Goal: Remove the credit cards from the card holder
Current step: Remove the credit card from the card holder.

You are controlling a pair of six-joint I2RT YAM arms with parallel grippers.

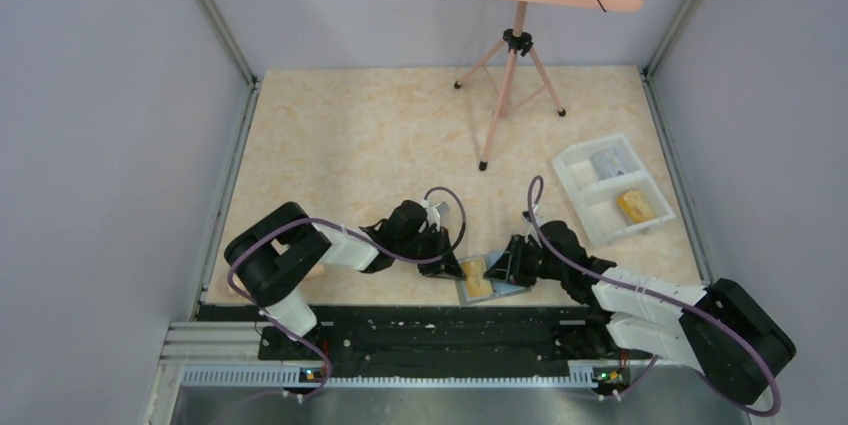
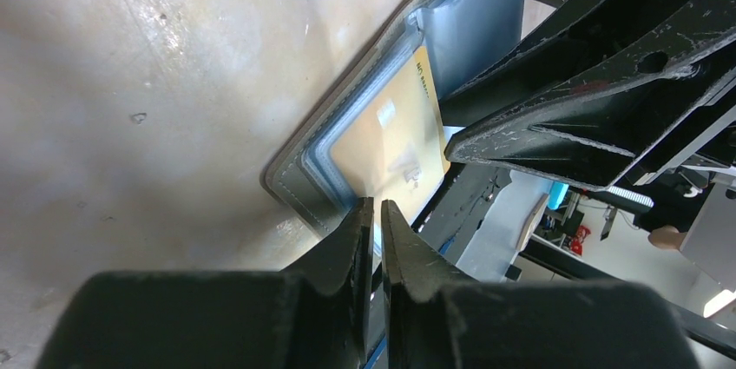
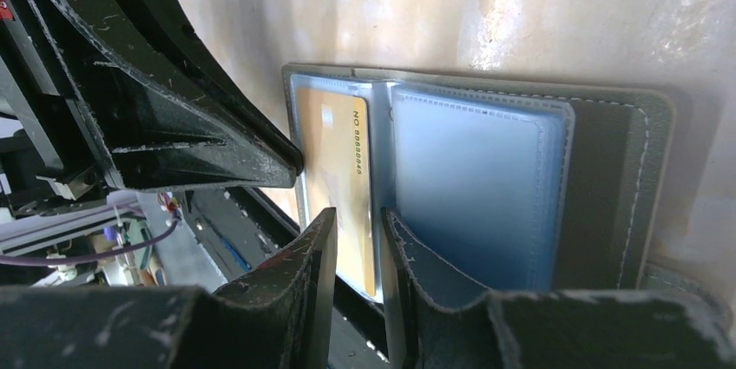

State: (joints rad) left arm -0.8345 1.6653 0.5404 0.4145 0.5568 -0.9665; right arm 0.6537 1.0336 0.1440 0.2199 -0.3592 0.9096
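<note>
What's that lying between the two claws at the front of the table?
The open card holder, a yellow card in its pocket, lies between left gripper and right gripper; the top view shows it.

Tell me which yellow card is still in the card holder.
The yellow card at the near table edge, sleeved in the card holder's pocket. The other yellow card lies loose in the white tray at right, near a grey card.

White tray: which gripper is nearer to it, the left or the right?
Right. The right gripper sits at the card holder's side facing the white tray; the left gripper sits at the holder's opposite side, farther away.
</note>
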